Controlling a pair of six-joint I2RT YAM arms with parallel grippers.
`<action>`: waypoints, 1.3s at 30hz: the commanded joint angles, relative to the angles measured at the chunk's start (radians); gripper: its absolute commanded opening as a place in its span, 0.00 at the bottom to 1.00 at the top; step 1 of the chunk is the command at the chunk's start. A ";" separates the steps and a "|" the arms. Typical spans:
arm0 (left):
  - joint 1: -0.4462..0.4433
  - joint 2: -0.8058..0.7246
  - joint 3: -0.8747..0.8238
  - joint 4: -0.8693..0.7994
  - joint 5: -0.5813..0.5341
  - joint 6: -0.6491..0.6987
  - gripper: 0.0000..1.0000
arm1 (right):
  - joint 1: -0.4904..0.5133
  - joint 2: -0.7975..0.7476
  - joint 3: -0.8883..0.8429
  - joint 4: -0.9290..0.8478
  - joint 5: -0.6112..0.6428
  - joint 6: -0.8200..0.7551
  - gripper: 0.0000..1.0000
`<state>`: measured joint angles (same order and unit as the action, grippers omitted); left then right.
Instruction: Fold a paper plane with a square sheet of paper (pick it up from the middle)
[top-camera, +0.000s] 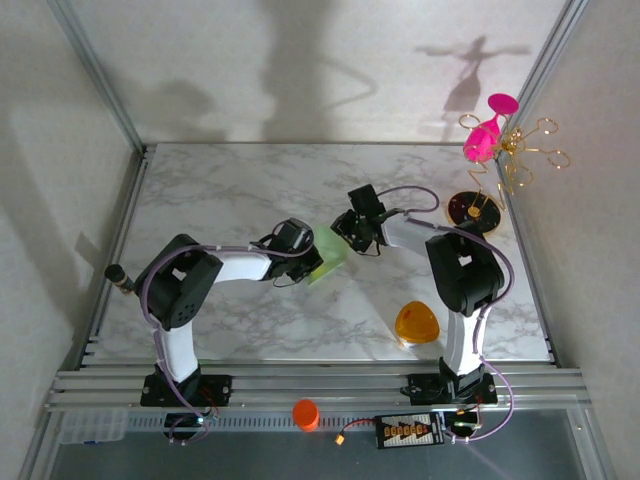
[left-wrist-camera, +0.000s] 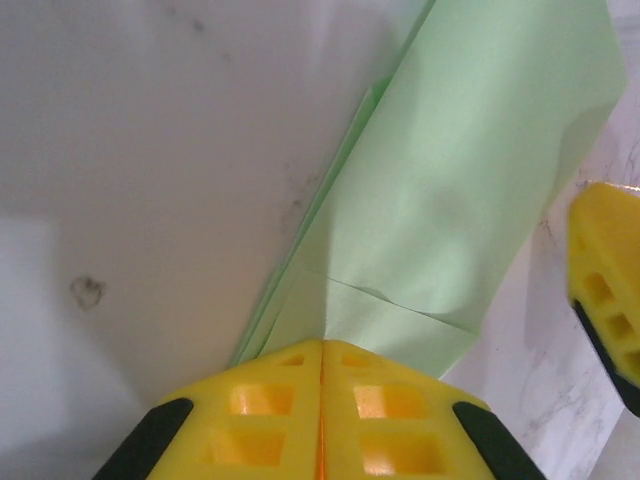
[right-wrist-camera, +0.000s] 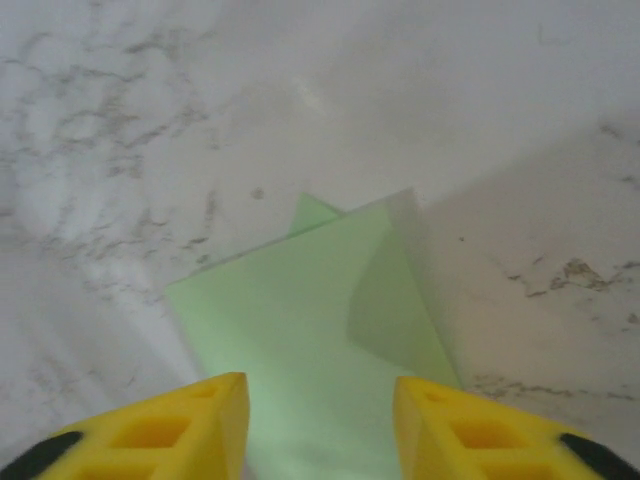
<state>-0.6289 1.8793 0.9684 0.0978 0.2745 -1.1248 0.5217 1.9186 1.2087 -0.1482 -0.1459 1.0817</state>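
Nearest, on the rail between the arm bases, stands one orange cap. Just beyond it, on the marble table in front of the right arm, lies one orange triangle, well apart from the paper.

At mid-table the two grippers meet over one sheet of pale green paper, already folded into overlapping layers. The left gripper comes at it from the left and the right gripper from the far right, so the paper sits between them.

In the left wrist view the left gripper is clamped tight, its yellow fingers pressed together on the near end of the paper. The sheet runs up and away from them in a long strip with a crease across it.

In the right wrist view the right gripper has its jaws apart. The paper passes through the gap and reaches out past the tips, touching neither finger that I can see. Its far end throws a shadow on the marble; I cannot tell whether it touches the table.

Farthest, at the right back corner, stands one gold wire stand carrying pink pieces.
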 joint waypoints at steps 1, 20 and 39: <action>0.018 0.025 0.031 -0.073 -0.004 0.063 0.08 | -0.029 -0.078 -0.043 -0.007 -0.042 -0.041 0.51; 0.027 0.018 0.017 -0.074 0.031 0.084 0.06 | -0.052 -0.114 -0.202 0.006 -0.285 -0.064 0.40; 0.003 -0.108 -0.046 -0.038 0.024 0.002 0.09 | -0.027 -0.068 -0.169 -0.015 -0.280 -0.075 0.38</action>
<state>-0.6151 1.7882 0.9638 0.0757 0.3233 -1.0779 0.4862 1.8328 1.0210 -0.1421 -0.4149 1.0096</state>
